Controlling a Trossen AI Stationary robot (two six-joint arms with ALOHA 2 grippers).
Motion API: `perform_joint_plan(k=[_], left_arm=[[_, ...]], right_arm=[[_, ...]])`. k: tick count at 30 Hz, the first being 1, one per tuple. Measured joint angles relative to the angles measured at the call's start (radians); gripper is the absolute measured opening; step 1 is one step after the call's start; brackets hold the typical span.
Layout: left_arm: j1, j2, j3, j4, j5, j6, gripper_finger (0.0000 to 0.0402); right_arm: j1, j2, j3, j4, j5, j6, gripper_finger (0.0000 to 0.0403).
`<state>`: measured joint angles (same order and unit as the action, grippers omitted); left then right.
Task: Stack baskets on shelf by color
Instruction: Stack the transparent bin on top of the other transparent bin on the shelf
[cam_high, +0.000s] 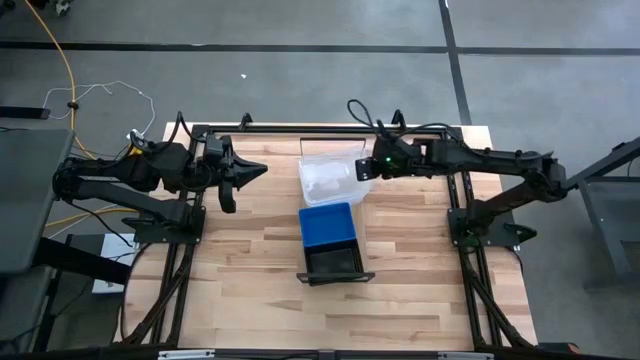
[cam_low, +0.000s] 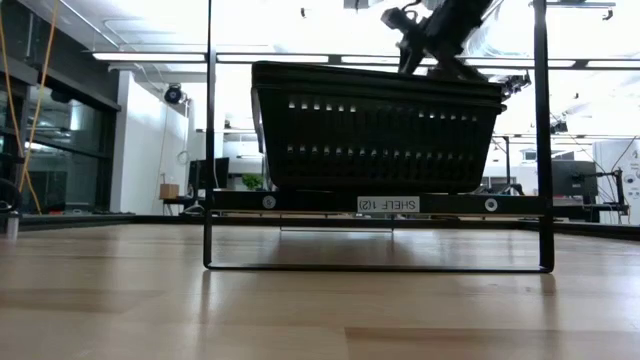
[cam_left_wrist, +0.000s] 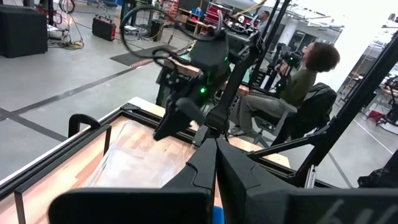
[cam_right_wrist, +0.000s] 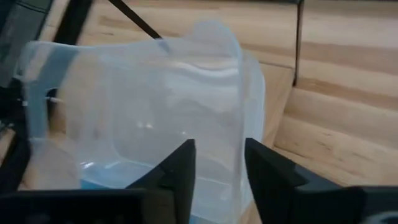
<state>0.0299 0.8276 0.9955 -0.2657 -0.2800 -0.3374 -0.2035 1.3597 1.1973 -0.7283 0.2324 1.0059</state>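
Three baskets sit in a row on the shelf (cam_high: 300, 278) at mid-table: the clear one (cam_high: 325, 180) at the far end, the blue one (cam_high: 328, 225) in the middle, the black perforated one (cam_high: 333, 262) nearest. In the low view the black basket (cam_low: 375, 125) fills the shelf (cam_low: 430, 204). My right gripper (cam_high: 362, 170) is open at the clear basket's right side. My left gripper (cam_high: 258, 170) is shut and hovers left of the clear basket, touching nothing; its wrist view shows the closed fingers (cam_left_wrist: 216, 165) pointing toward the clear basket (cam_left_wrist: 137, 162). My right gripper (cam_right_wrist: 221, 165) straddles the clear basket's right wall (cam_right_wrist: 239, 130) near its far corner, one finger (cam_right_wrist: 183, 165) inside and one (cam_right_wrist: 264, 168) outside. It comes slanting down from the table's right. Whether the fingers touch the wall, I cannot tell. The basket rests on the shelf.
A dark metal frame (cam_high: 330, 130) runs along the table's far edge and down both sides by the arm bases. Bare wood lies left and right of the shelf and toward the near edge. A person (cam_left_wrist: 305, 81) sits beyond the table in the left wrist view.
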Motion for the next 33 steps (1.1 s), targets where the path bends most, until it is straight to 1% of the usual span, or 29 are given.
perform_joint_plan(k=[5,9,11,14,18,19,23,26,29,33], left_arm=[[0.0,0.0,0.0,0.0,0.0,0.008,0.0],[0.0,0.0,0.0,0.0,0.0,0.008,0.0],[0.0,0.0,0.0,0.0,0.0,0.008,0.0],[0.0,0.004,0.0,0.0,0.0,0.008,0.0],[0.0,0.013,0.0,0.0,0.0,0.008,0.0],[0.0,0.015,0.0,0.0,0.0,0.008,0.0],[0.0,0.018,0.0,0.001,-0.001,0.002,0.0],[0.0,0.02,0.0,0.0,-0.001,0.0,0.0],[0.0,0.019,0.0,0.001,-0.001,-0.001,0.0],[0.0,0.019,0.0,0.001,-0.003,-0.003,0.0]], right_arm=[[0.0,-0.068,0.0,0.002,0.004,-0.067,0.0155],[0.007,-0.122,0.0,0.039,0.025,-0.162,0.0161],[0.013,-0.137,0.0,0.1,0.035,-0.197,0.0151],[0.023,-0.132,0.0,0.228,0.032,-0.232,0.0113],[0.043,-0.061,0.001,0.404,0.06,-0.29,0.0023],[0.048,-0.035,0.001,0.454,0.069,-0.305,0.0012],[0.054,0.088,0.001,0.584,0.087,-0.284,0.0016],[0.054,0.171,0.001,0.617,0.127,-0.268,0.0003],[0.05,0.226,0.001,0.62,0.185,-0.228,0.0005],[0.043,0.266,0.001,0.619,0.2,-0.212,0.0002]])
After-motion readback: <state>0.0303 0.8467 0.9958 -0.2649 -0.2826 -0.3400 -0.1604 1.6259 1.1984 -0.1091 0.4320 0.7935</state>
